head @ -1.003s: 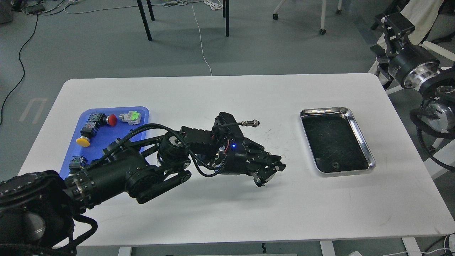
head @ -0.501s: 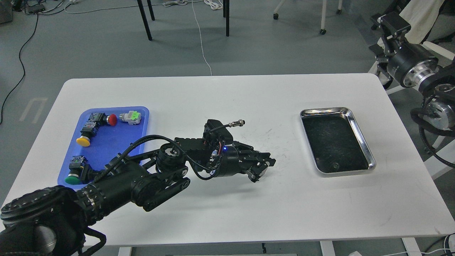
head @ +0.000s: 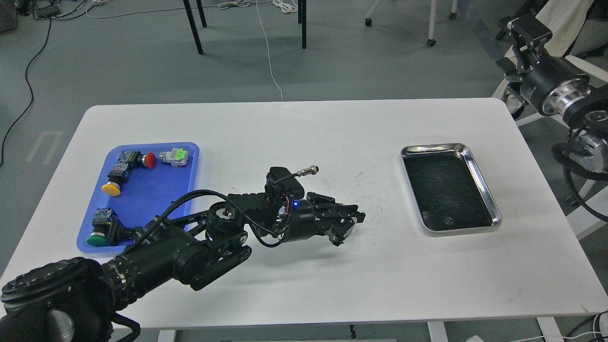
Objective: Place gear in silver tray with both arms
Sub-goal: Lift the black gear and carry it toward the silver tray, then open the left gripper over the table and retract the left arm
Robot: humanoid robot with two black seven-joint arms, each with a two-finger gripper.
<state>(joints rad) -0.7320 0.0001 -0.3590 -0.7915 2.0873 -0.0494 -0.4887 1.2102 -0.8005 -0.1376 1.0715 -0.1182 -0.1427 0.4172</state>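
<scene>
The silver tray (head: pixel 479 173) lies on the right side of the white table. A small dark round gear (head: pixel 446 221) lies in its near end. My left arm reaches in from the lower left, low over the table's middle. My left gripper (head: pixel 350 225) is well left of the tray; its black fingers are nearly closed. My right arm is off the table at the upper right. My right gripper (head: pixel 522 29) is raised over the floor beyond the table's corner, dark and end-on.
A blue plastic tray (head: pixel 187 149) at the left holds red (head: pixel 149 160), yellow (head: pixel 110 189) and green (head: pixel 97 238) push buttons and a grey-green part (head: pixel 174 156). Chair and table legs stand on the floor behind.
My left arm has drawn back to the left, away from the silver tray, uncovering the green button in the blue tray. My right arm has stayed in place.
</scene>
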